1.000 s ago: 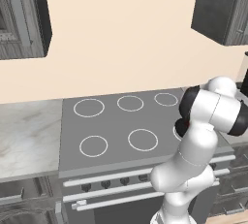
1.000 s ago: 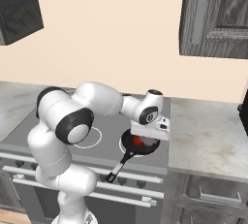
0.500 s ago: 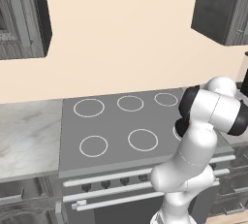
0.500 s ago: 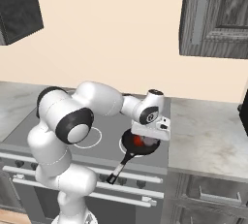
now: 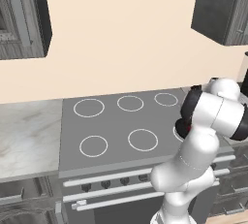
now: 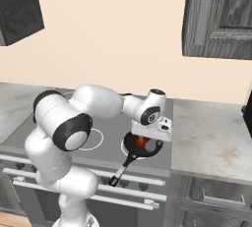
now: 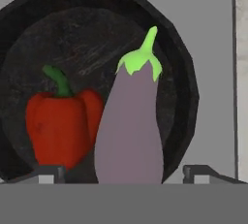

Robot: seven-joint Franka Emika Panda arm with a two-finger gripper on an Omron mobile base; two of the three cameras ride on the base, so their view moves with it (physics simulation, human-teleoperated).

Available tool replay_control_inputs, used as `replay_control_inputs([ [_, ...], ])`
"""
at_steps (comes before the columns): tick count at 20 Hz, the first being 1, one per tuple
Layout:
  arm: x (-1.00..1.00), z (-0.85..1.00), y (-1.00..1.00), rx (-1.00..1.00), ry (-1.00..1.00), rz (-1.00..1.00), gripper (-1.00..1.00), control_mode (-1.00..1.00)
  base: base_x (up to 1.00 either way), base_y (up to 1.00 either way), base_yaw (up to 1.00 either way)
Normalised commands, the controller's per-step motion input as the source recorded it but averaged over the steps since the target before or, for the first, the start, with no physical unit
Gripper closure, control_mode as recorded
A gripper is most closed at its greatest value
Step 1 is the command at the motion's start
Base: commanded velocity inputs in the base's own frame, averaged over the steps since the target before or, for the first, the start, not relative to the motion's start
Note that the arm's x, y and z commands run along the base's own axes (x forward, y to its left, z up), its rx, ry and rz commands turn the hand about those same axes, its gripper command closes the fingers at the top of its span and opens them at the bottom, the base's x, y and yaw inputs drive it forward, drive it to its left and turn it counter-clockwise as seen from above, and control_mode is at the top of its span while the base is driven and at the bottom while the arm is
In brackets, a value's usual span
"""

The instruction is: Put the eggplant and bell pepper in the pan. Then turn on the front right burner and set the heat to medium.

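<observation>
The grey cooktop carries several white ring burners, with a marble counter to its right. The white arm reaches over the cooktop's front right corner, where the black pan sits with its thin handle running toward the stove front. In the hand view, the pan lies directly below the hand. The eggplant lies in the pan, its green cap pointing away from the hand, between the fingertips but with a clear gap on each side. The red pepper rests in the pan just beside the eggplant, touching or nearly so. The gripper stands wide and released, holding nothing, right above the pan.
</observation>
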Motion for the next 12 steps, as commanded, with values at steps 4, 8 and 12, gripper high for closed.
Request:
replay_control_inputs([
  [4, -0.42, 0.23, 0.04, 0.0, -0.06, 0.0, -1.0, -1.0, 0.0, 0.0, 0.0],
  [8, -0.88, 0.3, 0.0, 0.0, -0.15, -0.01, -1.0, -1.0, 0.0, 0.0, 0.0],
  [12, -0.75, 0.27, 0.0, 0.0, -0.11, 0.0, -1.0, -1.0, 0.0, 0.0, 0.0],
])
